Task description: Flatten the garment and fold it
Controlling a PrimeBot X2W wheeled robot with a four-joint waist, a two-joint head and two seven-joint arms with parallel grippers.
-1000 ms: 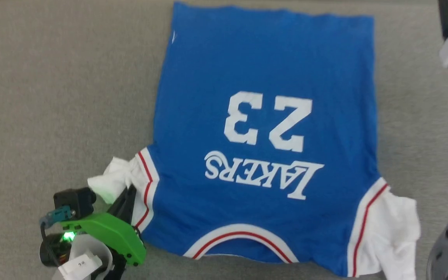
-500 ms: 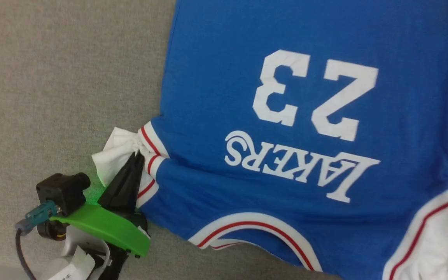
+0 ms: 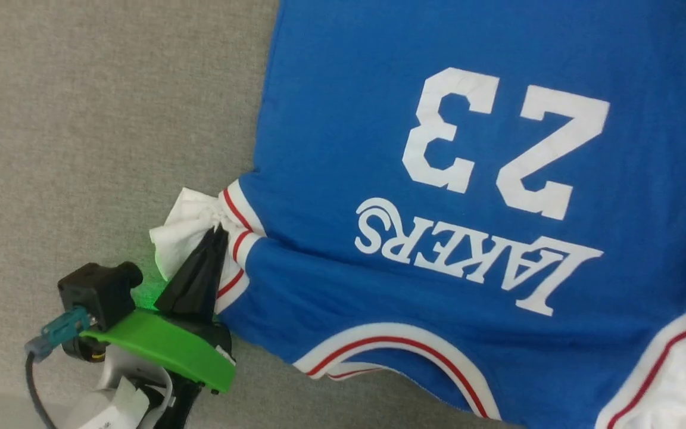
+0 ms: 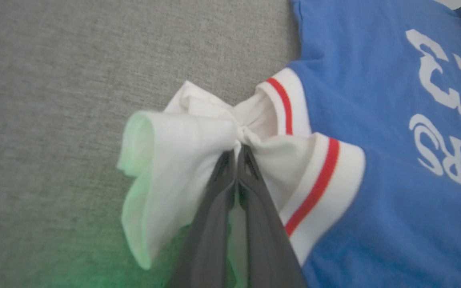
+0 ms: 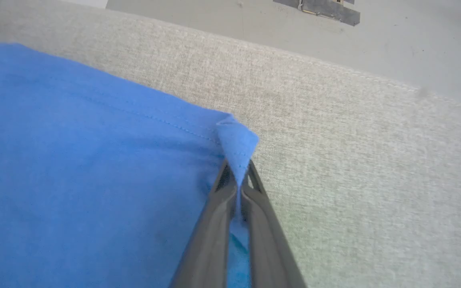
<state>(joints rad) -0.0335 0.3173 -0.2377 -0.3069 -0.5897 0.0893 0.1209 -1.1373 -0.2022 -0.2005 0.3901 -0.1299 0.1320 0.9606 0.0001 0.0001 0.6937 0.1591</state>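
Royal-blue jersey T-shirt [image 3: 438, 149] lies spread on the grey fabric-covered bench [image 3: 81, 119]. It takes the centre and right of the head view and runs off the top and right edges. Print is upside down to the camera: white number 23 [image 3: 504, 143] upper right, LAKERS lettering [image 3: 474, 262] below it. White collar trim [image 3: 396, 351] with a red stripe curves along lower centre, so the neck end is toward the frame bottom. Body mostly flat, creases radiating from the lower-left armhole.

Left claw [image 3: 217, 231] is at lower left of the head view, fingers pointing up-frame, clenched tight on the white sleeve [image 4: 174, 160]. Left wrist view: both tips pressed together, sleeve cloth bunched into a knot at the pinch and fanning out either side. Red-and-white armhole band [image 4: 318, 176] sits just right of the fingers. Green cover [image 3: 164, 351] on that wrist, with a black camera block [image 3: 96, 289] and teal plug [image 3: 57, 330] beside it. Green glow falls on sleeve and bench.

Right claw [image 5: 238, 168] is at centre bottom of the right wrist view, clenched on the blue hem corner [image 5: 236, 140]. Cloth passes between the two fingers and the corner tip curls over above them. More blue fabric spreads over the left of that frame, lying on the bench. Bench edge runs across the top, pale floor [image 5: 394, 52] beyond, dark plate [image 5: 318, 10] at the top edge.

Other white sleeve [image 3: 676, 387] is at the lower right corner of the head view, partly cut off
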